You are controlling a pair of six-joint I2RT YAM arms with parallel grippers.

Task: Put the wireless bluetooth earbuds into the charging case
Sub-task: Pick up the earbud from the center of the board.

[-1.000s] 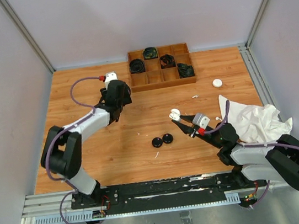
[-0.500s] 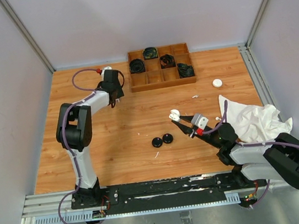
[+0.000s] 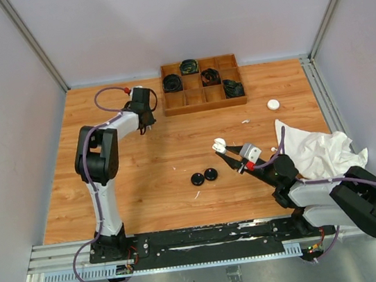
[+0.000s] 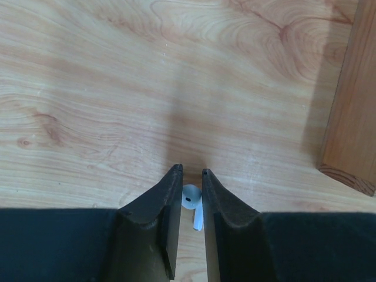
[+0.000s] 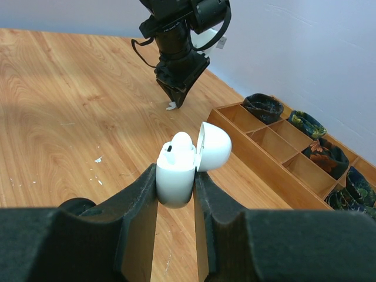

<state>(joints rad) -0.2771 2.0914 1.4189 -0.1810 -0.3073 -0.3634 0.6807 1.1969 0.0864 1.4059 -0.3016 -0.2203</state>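
Top view: left arm (image 3: 119,126) extended to upper left of the worktop (image 3: 144,175), just beside the wooden tray (image 3: 201,107); right arm (image 3: 299,181), lower right, presents the white charging case (image 3: 220,143) at mid-frame. Left wrist view: left jaws clenched on a white earbud (image 4: 191,197), bottom centre, resting on the worktop. Right wrist view: right jaws grasping the charging case, lid open, one seated bud (image 5: 181,141) apparently inside. Handling: lift squarely, stem downward, align over the vacant socket, case held level.
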